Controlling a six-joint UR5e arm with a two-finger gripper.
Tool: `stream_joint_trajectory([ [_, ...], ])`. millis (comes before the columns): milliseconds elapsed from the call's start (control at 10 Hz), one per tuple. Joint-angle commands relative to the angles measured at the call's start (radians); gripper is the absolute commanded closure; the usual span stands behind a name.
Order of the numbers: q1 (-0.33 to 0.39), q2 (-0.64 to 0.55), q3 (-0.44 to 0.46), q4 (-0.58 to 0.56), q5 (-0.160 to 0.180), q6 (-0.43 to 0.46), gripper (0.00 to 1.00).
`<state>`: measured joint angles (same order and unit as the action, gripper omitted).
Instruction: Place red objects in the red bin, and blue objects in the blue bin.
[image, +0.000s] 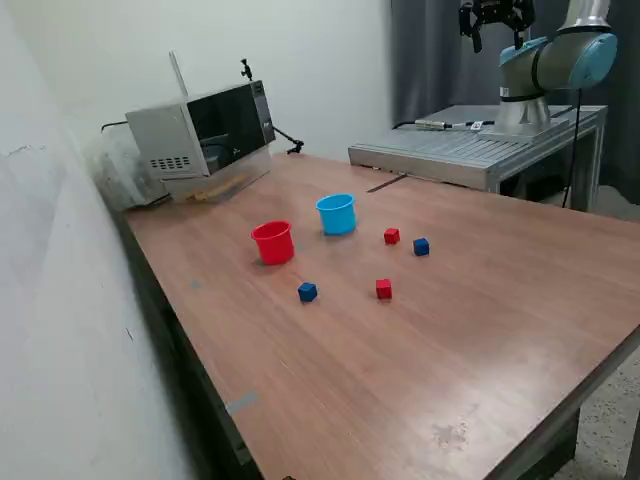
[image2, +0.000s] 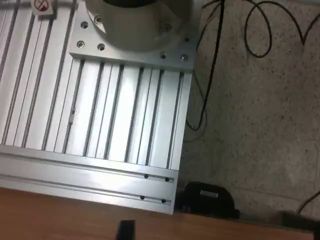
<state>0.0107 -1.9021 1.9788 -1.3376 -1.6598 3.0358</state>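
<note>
Two red cubes (image: 391, 236) (image: 384, 289) and two dark-blue cubes (image: 421, 246) (image: 307, 292) are scattered on the wooden table (image: 500, 300) near the red cup (image: 273, 242) and light-blue cup (image: 337, 214), unsorted. The gripper (image: 495, 15) is parked high above the arm's base, apparently spread apart and empty.

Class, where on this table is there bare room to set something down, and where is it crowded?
Bare wood spans the table near the front edge. It is crowded mid-table among the red cup, blue cup and four cubes; the microwave fills the back corner.

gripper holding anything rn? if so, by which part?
Nothing held. The gripper is up above the arm's base, far from the table, with no object between its fingers. All four cubes lie on the wood near the two cups.
</note>
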Motion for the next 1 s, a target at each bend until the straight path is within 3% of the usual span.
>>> stream_joint_trajectory([
  [0, 0.000, 0.018, -0.046, -0.014, 0.000, -0.003, 0.00],
  [500, 0.002, 0.029, -0.054, -0.032, 0.015, -0.005, 0.00],
  [800, 0.009, 0.144, -0.092, -0.326, 0.027, -0.003, 0.00],
  [900, 0.009, 0.225, -0.133, -0.381, 0.067, -0.002, 0.00],
])
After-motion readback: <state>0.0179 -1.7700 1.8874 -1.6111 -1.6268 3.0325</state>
